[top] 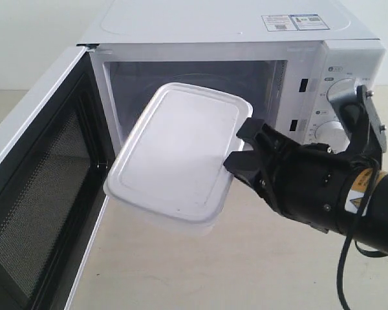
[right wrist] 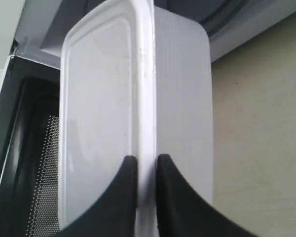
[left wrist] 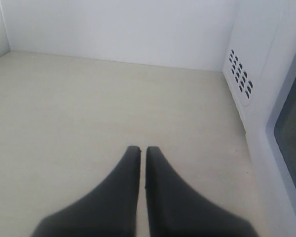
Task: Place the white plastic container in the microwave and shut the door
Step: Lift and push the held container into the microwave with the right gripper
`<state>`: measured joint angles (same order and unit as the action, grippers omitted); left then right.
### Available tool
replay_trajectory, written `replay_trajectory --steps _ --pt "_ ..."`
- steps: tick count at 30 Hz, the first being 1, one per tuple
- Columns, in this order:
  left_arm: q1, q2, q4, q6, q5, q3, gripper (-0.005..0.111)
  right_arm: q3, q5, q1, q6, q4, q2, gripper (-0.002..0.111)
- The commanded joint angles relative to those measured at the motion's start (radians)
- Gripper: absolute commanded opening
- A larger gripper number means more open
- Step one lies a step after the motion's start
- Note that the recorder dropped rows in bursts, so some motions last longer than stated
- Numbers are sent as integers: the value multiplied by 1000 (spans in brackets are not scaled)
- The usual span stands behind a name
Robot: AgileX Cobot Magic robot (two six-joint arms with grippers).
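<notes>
Translucent-white plastic, smooth and thin-walled: the white plastic container (top: pixel 174 155) is held in the air just in front of the microwave (top: pixel 233 26), level with its open cavity (top: pixel 200 74) and clear of the table (top: pixel 265 258). It is tilted steeply, so that its flat lid (right wrist: pixel 96 98) faces away from the cavity; whether its upper corner has crossed the opening cannot be told. The door (top: pixel 26 187) stands swung wide on the microwave's hinge side, black inner face and mesh window exposed.

The right gripper (top: pixel 240 147) pinches the container at one long side; its two dark fingers (right wrist: pixel 126 187) are pressed onto the raised rim (right wrist: pixel 147 74) where lid meets box, one on each side. The left gripper (left wrist: pixel 139 150) hovers over bare table beside the microwave's outer wall, fingers drawn together with only a sliver between them and nothing held.

Handling, as judged: the box looks light and probably empty, but it hangs from a single side — the walls may flex and the glossy plastic may slip or pivot in the pinch. The rim is the stiffest part and the sensible place to hold; squeezing the bare walls would likely bow them or pop the lid. It should be levelled before it is set down inside.
</notes>
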<state>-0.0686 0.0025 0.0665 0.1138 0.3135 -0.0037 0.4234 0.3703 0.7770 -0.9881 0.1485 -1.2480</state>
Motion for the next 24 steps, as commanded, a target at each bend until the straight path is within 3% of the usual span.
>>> replay_trajectory --steps 1,14,24 --pt "0 -2 0 -2 -1 4 4 -55 217 0 -91 -31 -80 0" --pt "0 -2 0 -2 -1 4 4 -68 522 0 -105 158 -242 0" --pt "0 -2 0 -2 -1 4 4 92 529 0 -108 206 -423 0"
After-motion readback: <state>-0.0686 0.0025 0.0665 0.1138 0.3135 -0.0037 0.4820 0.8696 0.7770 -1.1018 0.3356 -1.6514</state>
